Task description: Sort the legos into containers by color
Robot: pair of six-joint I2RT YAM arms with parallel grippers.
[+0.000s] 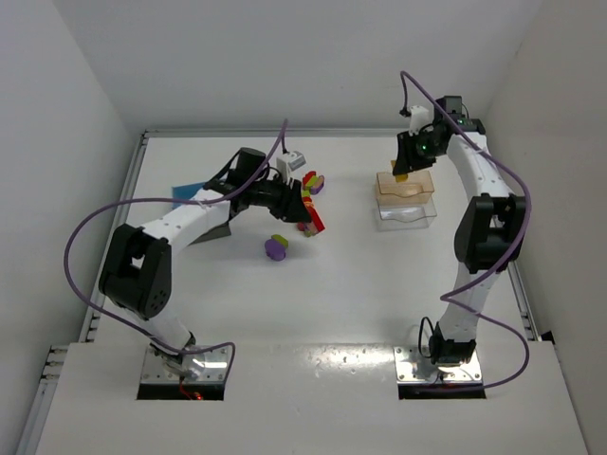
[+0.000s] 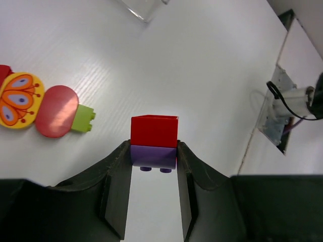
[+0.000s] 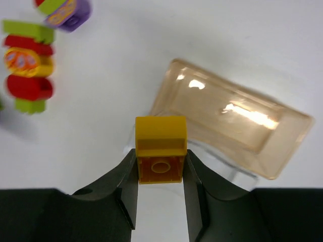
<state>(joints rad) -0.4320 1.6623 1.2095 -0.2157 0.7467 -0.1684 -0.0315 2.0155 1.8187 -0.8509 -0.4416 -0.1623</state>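
My left gripper (image 2: 154, 151) is shut on a purple brick (image 2: 154, 156) with a red brick (image 2: 154, 130) stuck to it, held over the white table; in the top view it (image 1: 302, 210) is near mid-table. My right gripper (image 3: 160, 164) is shut on a yellow brick (image 3: 160, 143) and hangs over the near-left edge of the clear, amber-tinted tub (image 3: 227, 121), which also shows in the top view (image 1: 408, 201). A stack of lime, red and yellow butterfly pieces (image 2: 50, 108) lies to the left of my left gripper. The dark tub with a blue part (image 1: 190, 194) sits behind the left arm.
A purple block with a lime top (image 1: 276, 247) lies alone on the table in front of the left gripper. More coloured blocks (image 1: 313, 182) lie behind the left gripper. White walls enclose the table on the left, back and right.
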